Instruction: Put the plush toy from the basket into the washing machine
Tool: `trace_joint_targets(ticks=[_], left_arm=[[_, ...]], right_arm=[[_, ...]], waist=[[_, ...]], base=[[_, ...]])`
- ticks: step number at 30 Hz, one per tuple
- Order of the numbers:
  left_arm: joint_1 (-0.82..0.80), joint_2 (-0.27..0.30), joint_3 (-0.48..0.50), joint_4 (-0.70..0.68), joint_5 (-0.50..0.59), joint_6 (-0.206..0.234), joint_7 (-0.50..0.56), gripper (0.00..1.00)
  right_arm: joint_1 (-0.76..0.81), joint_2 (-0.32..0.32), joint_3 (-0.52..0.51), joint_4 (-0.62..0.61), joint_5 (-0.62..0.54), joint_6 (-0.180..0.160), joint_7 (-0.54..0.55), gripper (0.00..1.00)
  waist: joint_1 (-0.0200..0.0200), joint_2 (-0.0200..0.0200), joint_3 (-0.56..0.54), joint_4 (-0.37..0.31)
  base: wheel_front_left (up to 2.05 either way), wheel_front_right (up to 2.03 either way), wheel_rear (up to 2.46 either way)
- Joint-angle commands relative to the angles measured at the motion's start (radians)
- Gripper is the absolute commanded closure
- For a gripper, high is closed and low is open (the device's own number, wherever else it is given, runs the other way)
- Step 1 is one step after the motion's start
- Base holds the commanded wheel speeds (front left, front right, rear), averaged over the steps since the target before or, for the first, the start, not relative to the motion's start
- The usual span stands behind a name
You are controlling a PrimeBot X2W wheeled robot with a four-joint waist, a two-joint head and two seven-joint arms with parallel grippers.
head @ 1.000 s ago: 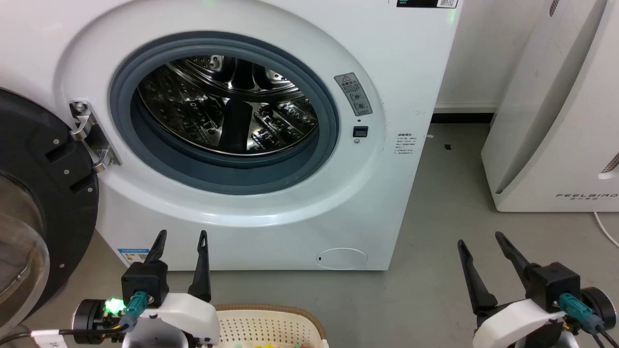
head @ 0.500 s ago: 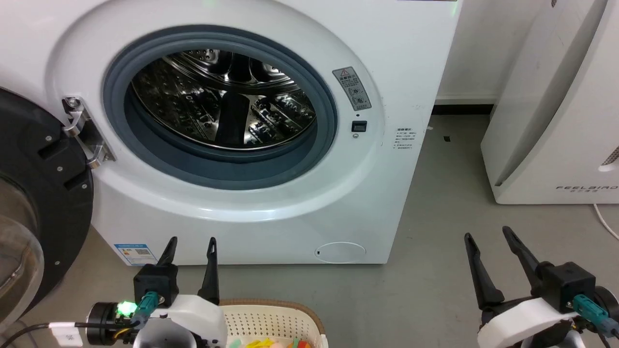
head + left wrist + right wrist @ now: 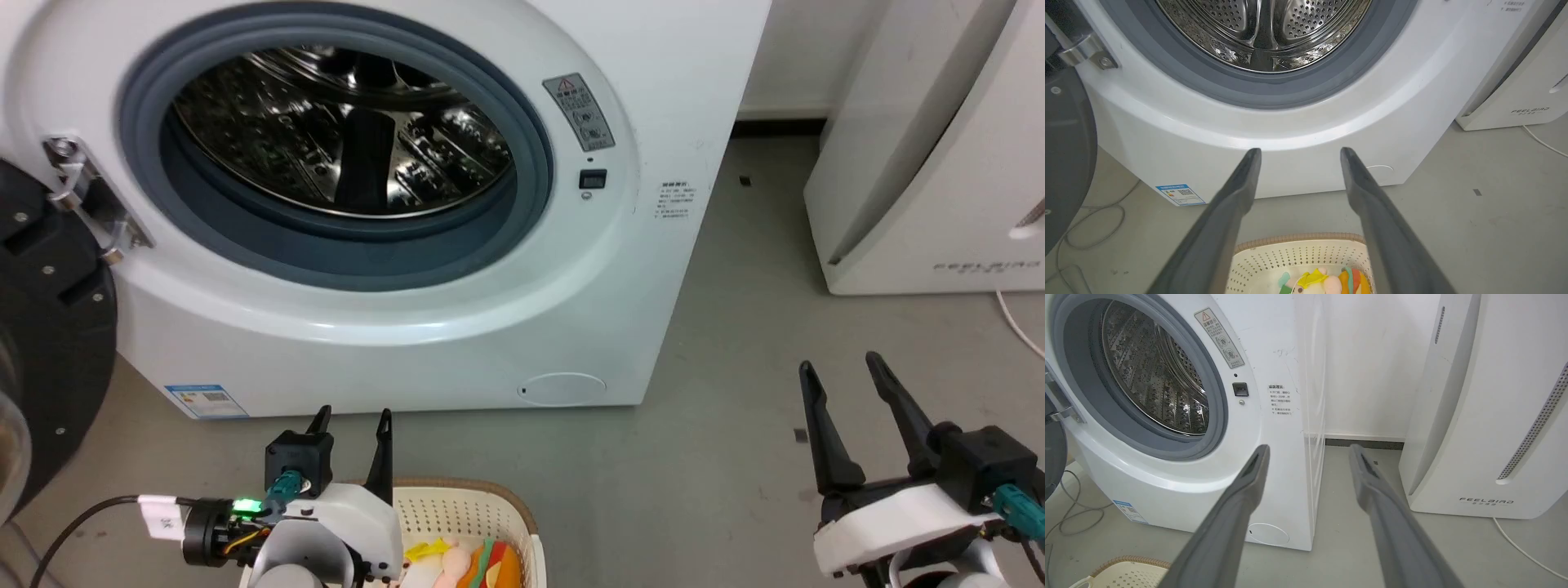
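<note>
Plush toy (image 3: 465,565) lay inside basket (image 3: 490,490), at the near edge of the head view: orange bun with green and red layers on the right, yellow and peach part on its left. Left wrist view showed the same toy (image 3: 1327,281) on the perforated basket (image 3: 1298,237) floor. Basket stood on grey floor (image 3: 718,408), just near of washer (image 3: 637,82), brown rim facing the machine. Washer door (image 3: 49,327) was open, swung out to the left; grey gasket (image 3: 531,163) and shiny perforated drum (image 3: 343,122) were exposed. Left gripper (image 3: 353,418) was over the far left part of the basket, fingers pointing at the washer's lower front; jaws apart, nothing between them, confirmed from its own wrist (image 3: 1299,151). Green light (image 3: 245,506) was lit on the left wrist. Right gripper (image 3: 840,363) was well right of the basket, over bare floor; jaws apart, nothing held. From its wrist view the gripper (image 3: 1309,447) pointed toward the gap between washer (image 3: 1274,343) and white FEELBIRD unit (image 3: 1486,396) on the far right. Basket corner (image 3: 1126,571) showed at that view's lower left. White cable (image 3: 1020,322) ran on the floor beside the unit.
</note>
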Motion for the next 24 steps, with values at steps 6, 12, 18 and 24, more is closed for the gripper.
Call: trace_joint_targets(ticks=[6,12,18,24], left_arm=[[-0.056,0.014,-0.017,0.097,-0.014,-0.008,0.001,0.00],[-0.094,0.026,-0.035,0.164,-0.017,-0.008,0.018,0.00],[-0.134,0.038,-0.055,0.227,-0.021,-0.007,0.036,0.00],[-0.174,0.047,-0.071,0.290,-0.030,-0.002,0.041,0.00]], right_arm=[[-0.040,0.000,-0.003,-0.022,0.030,0.000,-0.019,0.00],[-0.068,0.000,-0.004,-0.040,0.045,0.000,-0.032,0.00],[-0.100,0.000,-0.006,-0.057,0.061,0.000,-0.044,0.00],[-0.126,0.000,-0.009,-0.073,0.075,0.000,-0.056,0.00]], waist=[[0.0000,-0.0001,0.061,-0.020],[0.0000,-0.0001,0.125,-0.034],[0.0000,-0.0001,0.192,-0.049],[0.0000,-0.0001,0.254,-0.060]], base=[[0.00,0.00,0.00],[0.00,0.00,0.00],[0.00,0.00,0.00],[0.00,0.00,0.00]])
